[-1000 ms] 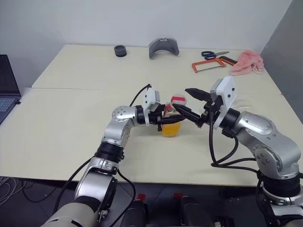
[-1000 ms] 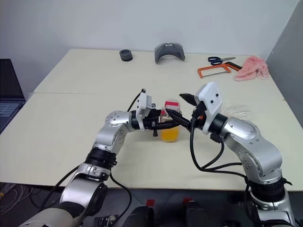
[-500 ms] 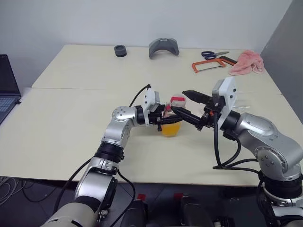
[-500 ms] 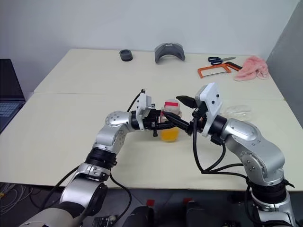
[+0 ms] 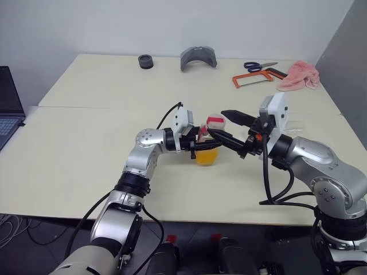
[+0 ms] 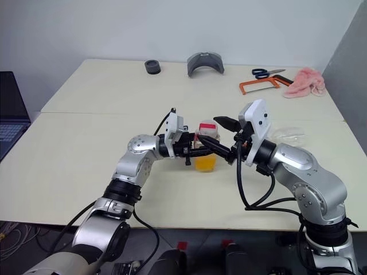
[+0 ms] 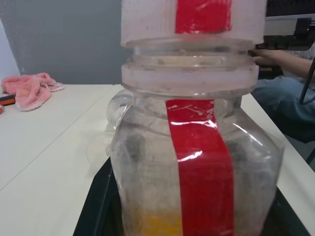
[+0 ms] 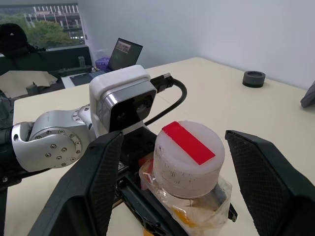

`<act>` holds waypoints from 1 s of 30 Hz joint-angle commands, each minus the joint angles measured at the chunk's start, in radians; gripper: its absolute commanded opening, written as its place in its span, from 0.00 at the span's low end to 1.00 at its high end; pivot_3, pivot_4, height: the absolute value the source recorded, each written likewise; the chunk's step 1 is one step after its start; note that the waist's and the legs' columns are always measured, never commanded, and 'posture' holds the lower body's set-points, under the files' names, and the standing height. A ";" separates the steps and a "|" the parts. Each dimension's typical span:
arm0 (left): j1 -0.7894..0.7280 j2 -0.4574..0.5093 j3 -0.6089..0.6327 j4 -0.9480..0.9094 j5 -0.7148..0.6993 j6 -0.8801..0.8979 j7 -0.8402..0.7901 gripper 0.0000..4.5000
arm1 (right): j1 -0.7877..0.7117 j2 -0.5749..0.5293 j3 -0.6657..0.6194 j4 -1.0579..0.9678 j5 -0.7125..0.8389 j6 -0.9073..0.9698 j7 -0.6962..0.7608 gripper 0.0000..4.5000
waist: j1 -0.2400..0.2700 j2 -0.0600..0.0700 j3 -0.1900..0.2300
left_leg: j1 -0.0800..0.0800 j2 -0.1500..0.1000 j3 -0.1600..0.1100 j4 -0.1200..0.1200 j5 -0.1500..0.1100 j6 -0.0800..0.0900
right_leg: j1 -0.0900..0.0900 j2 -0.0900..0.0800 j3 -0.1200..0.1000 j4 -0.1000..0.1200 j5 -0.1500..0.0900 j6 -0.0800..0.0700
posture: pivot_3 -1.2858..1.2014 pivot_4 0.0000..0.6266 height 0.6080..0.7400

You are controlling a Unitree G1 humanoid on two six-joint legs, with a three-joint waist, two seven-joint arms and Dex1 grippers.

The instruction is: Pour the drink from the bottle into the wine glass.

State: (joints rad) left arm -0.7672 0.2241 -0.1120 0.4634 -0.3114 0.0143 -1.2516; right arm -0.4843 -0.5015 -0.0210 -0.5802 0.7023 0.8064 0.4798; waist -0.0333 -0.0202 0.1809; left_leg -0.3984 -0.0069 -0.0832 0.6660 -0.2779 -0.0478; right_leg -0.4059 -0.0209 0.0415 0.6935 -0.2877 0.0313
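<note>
Above the table's middle, the bottle (image 5: 207,143) stands upright: clear plastic, a red stripe down its side, a white cap (image 8: 188,157) with a red strip. The orange drink (image 5: 206,156) fills its lowest part. My left gripper (image 5: 198,143) reaches in level from the left and is shut on the bottle's body (image 7: 197,162). My right gripper (image 8: 173,136) comes from the right, open, one finger on each side of the cap and clear of it. A faint clear shape, the wine glass (image 6: 285,134) by its look, sits on the table behind my right forearm; I cannot tell whether it is upright.
Along the table's far edge lie a black ring (image 5: 145,61), a grey curved piece (image 5: 198,57), blue scissors (image 5: 258,66), an orange saw frame (image 5: 252,78) and a pink cloth (image 5: 298,75). A laptop (image 5: 8,100) sits at the left edge. A person (image 7: 290,93) sits beyond the table.
My right gripper has rolled slightly about its own line, with its fingers still around the cap. The left gripper and the bottle have stayed put.
</note>
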 commanded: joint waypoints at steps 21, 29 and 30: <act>-0.002 -0.013 0.011 -0.051 -0.019 -0.021 0.002 0.35 | -0.067 0.025 -0.003 0.070 0.022 0.005 0.013 0.78 | 0.000 0.000 0.000 | 0.000 0.000 0.000 0.000 0.000 0.000 | 0.000 0.000 0.000 0.000 0.000 0.000 | 0.52 0.24 1.00; 0.005 -0.019 0.011 -0.062 -0.021 -0.018 0.013 0.35 | -0.065 0.026 -0.001 0.067 0.018 0.005 0.013 0.78 | 0.000 0.000 0.000 | 0.000 0.000 0.000 0.000 0.000 0.000 | 0.000 0.000 0.000 0.000 0.000 0.000 | 0.52 0.24 1.00; 0.006 -0.020 0.010 -0.064 -0.021 -0.017 0.014 0.35 | -0.065 0.026 -0.001 0.067 0.017 0.005 0.013 0.78 | 0.000 0.000 0.000 | 0.000 0.000 0.000 0.000 0.000 0.000 | 0.000 0.000 0.000 0.000 0.000 0.000 | 0.52 0.24 1.00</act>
State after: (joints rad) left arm -0.7565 0.2102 -0.1121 0.4476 -0.3114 0.0117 -1.2445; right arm -0.5316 -0.4757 -0.0150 -0.4954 0.7194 0.8319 0.4842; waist -0.0333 -0.0202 0.1809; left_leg -0.3984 -0.0067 -0.0832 0.6659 -0.2779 -0.0478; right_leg -0.4059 -0.0209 0.0415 0.6935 -0.2877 0.0313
